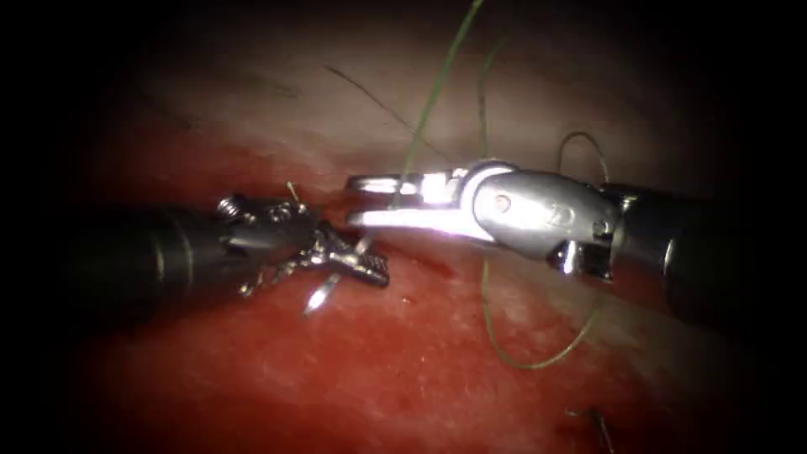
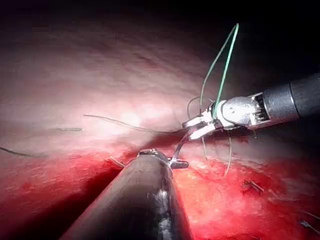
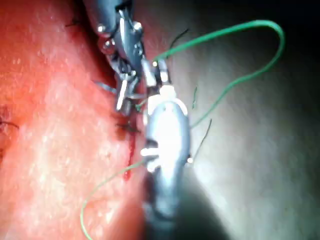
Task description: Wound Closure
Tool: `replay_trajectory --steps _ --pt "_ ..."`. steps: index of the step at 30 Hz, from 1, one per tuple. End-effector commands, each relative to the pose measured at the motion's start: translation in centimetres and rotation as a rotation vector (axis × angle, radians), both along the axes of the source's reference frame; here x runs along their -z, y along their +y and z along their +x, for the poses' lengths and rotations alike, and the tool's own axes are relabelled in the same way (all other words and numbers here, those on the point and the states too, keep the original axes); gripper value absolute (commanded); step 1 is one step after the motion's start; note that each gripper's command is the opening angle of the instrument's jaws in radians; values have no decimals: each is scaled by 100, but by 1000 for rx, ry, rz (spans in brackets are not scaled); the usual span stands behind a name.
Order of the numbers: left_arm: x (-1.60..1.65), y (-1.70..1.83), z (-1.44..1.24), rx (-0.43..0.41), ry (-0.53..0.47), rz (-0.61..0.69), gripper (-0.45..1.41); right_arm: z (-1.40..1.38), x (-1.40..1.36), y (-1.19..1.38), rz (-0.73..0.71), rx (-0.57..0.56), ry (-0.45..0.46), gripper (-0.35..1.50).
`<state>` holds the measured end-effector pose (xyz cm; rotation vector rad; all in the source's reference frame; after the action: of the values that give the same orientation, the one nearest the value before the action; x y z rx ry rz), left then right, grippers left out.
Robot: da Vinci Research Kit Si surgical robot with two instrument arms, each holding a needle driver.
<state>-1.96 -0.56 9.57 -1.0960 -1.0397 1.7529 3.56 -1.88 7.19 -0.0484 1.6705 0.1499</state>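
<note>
My left tool (image 1: 357,262) comes in from the left and is shut on the curved needle (image 1: 322,294) partway along its curve. The needle's bright point hangs free just above the red tissue (image 1: 378,370), left of the cut (image 1: 433,265). In the left wrist view the needle (image 2: 180,145) arcs up from these jaws toward the right tool (image 2: 197,126). My right tool (image 1: 363,202) reaches in from the right with its jaws open. Green thread (image 1: 433,101) runs between them and up out of view. More thread (image 1: 521,361) loops below the right tool's wrist.
A dark thread end (image 1: 597,420) sits in the tissue at the lower right. A thin dark strand (image 1: 378,101) lies on the pale tissue behind the tools. Red fluid covers the front tissue (image 3: 55,130).
</note>
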Motion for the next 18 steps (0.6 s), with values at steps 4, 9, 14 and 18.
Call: replay_trajectory --steps 4,9,14,18 --pt "-3 1 -7 -3 -19 60 -45 8 -6 0 -2 -1 2 -35" --pt "-4 3 -13 78 -70 83 -45 6 -4 5 174 -125 -56 93" --pt "-4 2 -21 160 -134 66 -45 7 -4 -1 259 -192 -86 120" --pt "-2 0 -24 167 -139 52 -45 7 -7 -5 304 -247 -105 120"
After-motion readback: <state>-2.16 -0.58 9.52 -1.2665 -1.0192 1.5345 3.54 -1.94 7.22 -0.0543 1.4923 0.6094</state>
